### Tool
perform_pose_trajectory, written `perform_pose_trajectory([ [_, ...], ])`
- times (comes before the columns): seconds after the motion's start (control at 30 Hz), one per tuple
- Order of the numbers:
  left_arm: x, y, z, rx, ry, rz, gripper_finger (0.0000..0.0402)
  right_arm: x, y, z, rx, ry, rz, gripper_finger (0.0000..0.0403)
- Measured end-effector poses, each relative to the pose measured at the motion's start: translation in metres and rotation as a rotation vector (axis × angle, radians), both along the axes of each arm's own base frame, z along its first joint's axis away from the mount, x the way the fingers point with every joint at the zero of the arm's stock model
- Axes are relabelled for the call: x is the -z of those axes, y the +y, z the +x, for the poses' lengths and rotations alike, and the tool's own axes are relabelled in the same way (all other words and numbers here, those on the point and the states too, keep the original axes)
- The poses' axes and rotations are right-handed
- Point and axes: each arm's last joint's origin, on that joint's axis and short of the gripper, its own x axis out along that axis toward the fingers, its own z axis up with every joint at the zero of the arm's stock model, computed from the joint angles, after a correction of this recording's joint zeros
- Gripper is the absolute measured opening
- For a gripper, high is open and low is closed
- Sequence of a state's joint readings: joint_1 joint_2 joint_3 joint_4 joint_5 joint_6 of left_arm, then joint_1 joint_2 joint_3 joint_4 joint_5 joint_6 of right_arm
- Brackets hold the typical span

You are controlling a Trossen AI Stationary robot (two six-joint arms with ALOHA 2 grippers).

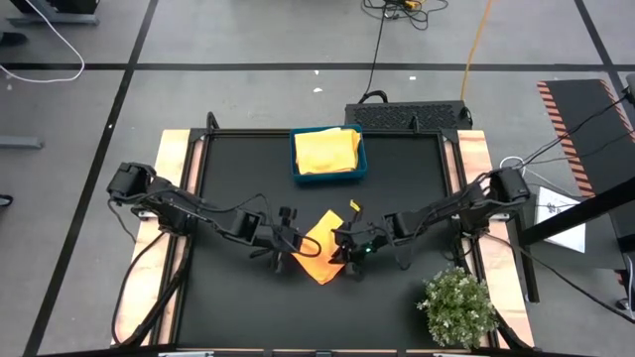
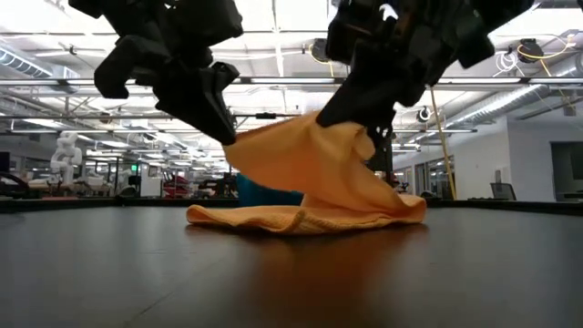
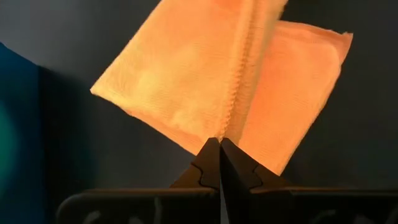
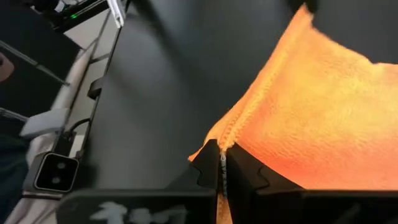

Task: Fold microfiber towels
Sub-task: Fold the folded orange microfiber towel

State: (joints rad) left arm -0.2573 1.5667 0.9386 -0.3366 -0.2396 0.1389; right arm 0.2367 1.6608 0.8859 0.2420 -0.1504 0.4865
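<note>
An orange microfiber towel (image 1: 319, 248) lies partly on the black table mat at its middle, with its upper part raised between my two grippers. My left gripper (image 1: 294, 241) is shut on the towel's left side. My right gripper (image 1: 342, 241) is shut on its right side. A pale yellow towel (image 1: 327, 151) lies folded in the teal tray (image 1: 296, 157) at the far middle. The lime green towel and the second orange towel do not show. My left gripper pinches the orange towel's stitched edge (image 3: 229, 124) at a corner between its two shut fingers. In the low view the fingers slant down from the left (image 2: 223, 123). The held part is lifted, and the towel's lower part (image 2: 301, 219) rests on the table. My right gripper pinches the orange towel's stitched edge (image 4: 231, 134) between its two shut fingers. The fingers slant down from the right. The held edge is raised clear of the table, and the cloth slopes down from it to the part lying on the mat (image 2: 383, 211).
A small bushy green plant (image 1: 457, 307) stands at the table's near right corner. The teal tray stands at the far middle edge. Bare mat lies on the left (image 1: 228, 297) and near sides.
</note>
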Motion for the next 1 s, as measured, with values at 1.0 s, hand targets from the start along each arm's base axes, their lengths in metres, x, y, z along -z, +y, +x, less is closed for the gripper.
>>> perform_pose_trajectory([
  [1.0, 0.011, -0.009, -0.011, 0.051, 0.142, -0.049, 0.0059, 0.019, 0.012, 0.011, -0.124, -0.065, 0.047, 0.0133],
])
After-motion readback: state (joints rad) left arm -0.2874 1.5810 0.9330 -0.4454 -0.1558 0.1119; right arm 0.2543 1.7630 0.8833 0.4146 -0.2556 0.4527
